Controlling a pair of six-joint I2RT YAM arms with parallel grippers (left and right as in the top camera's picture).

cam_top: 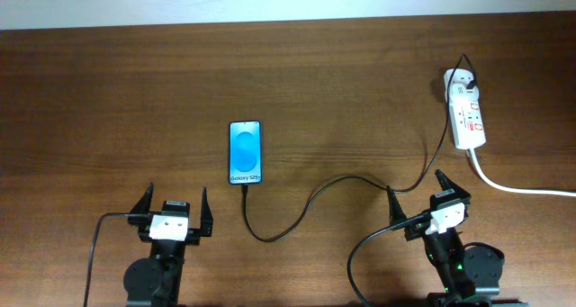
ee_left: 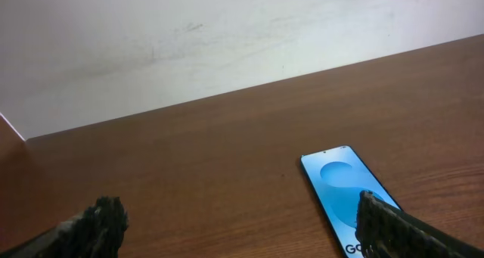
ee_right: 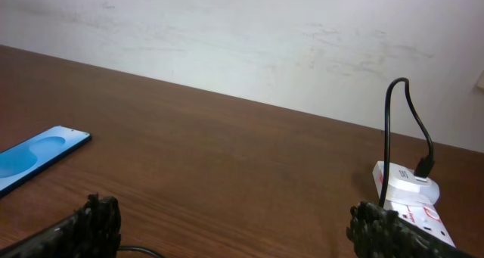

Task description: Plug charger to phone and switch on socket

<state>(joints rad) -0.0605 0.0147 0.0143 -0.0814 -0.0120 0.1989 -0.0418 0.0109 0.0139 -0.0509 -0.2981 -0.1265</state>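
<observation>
The phone (cam_top: 246, 152) lies flat on the wooden table, blue screen up; it also shows in the left wrist view (ee_left: 340, 194) and the right wrist view (ee_right: 34, 158). The thin black charger cable (cam_top: 306, 203) runs from the phone's near end in a loop to an adapter on the white socket strip (cam_top: 467, 116), which also shows in the right wrist view (ee_right: 412, 197). My left gripper (cam_top: 172, 211) is open and empty, near the front edge below the phone. My right gripper (cam_top: 418, 194) is open and empty, in front of the socket.
The socket's thick white cord (cam_top: 522, 188) runs off the right edge. A white wall (ee_left: 189, 38) lies beyond the table's far edge. Bare wood lies between the phone and the socket.
</observation>
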